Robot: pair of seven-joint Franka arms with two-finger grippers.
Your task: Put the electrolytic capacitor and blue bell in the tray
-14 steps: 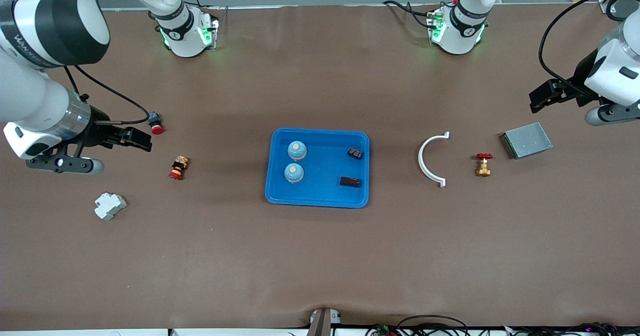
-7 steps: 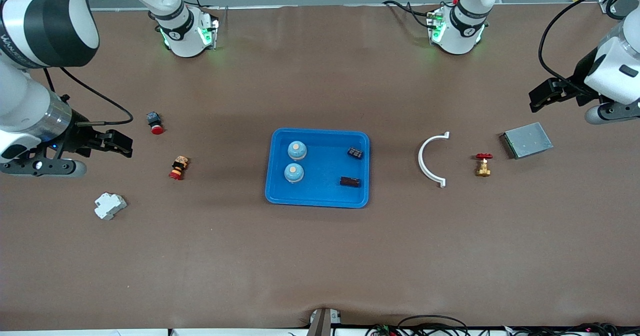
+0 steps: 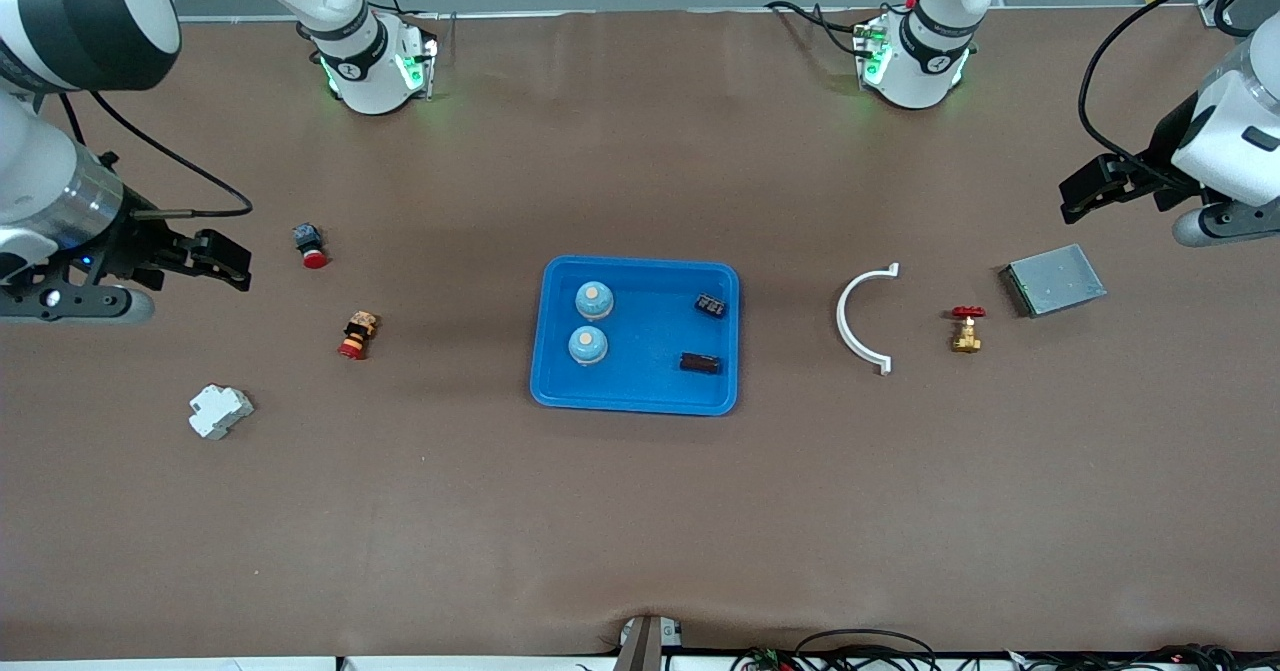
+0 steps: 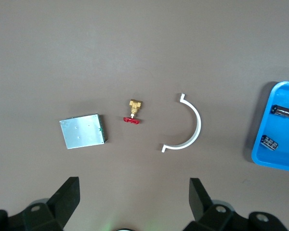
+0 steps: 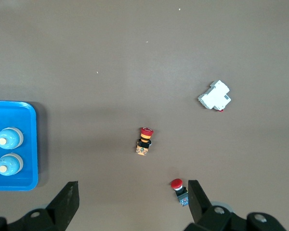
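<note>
The blue tray lies mid-table. In it sit two blue bells at the right arm's side and two dark electrolytic capacitors at the left arm's side. My right gripper hangs open and empty over the table at the right arm's end; its wrist view shows the tray and both bells. My left gripper hangs open and empty over the left arm's end; its wrist view shows the tray with the capacitors.
Toward the left arm's end lie a white curved bracket, a brass valve with a red handle and a grey metal box. Toward the right arm's end lie a red push button, a red-and-orange button and a white breaker.
My right arm has drawn back from the tray toward its own end of the table, uncovering the red push button. The left arm has barely moved.
</note>
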